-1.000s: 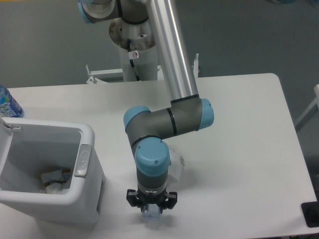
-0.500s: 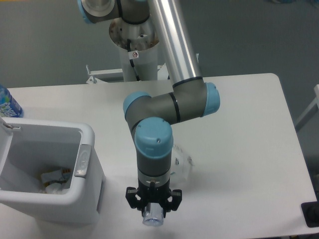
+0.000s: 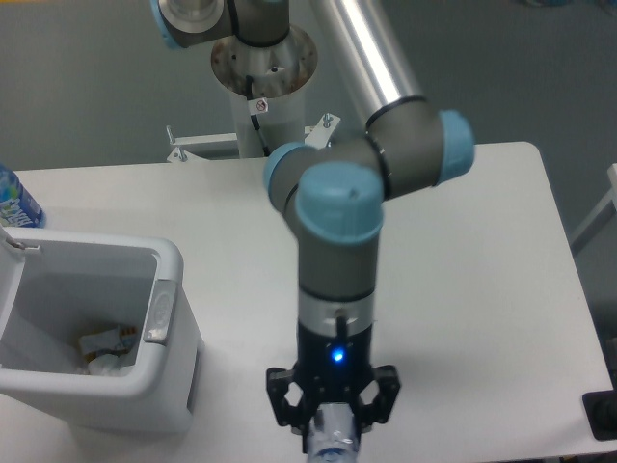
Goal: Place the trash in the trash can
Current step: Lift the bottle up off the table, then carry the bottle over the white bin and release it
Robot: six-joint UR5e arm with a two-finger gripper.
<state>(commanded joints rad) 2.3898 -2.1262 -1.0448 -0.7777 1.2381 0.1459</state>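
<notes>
The end effector hangs at the near edge of the white bench, pointing down at a slant, with a blue light glowing on the wrist just above it. Its fingers are closed on a clear plastic bottle, which shows as a pale rounded end between them; the bottle's lower part is cut off by the frame edge. Well to the left of the end effector stands the white trash can, open at the top, with a grey latch tab on the wall facing the end effector and some crumpled scraps lying at its bottom. Farther left and behind the trash can, a blue-labelled bottle is partly visible.
</notes>
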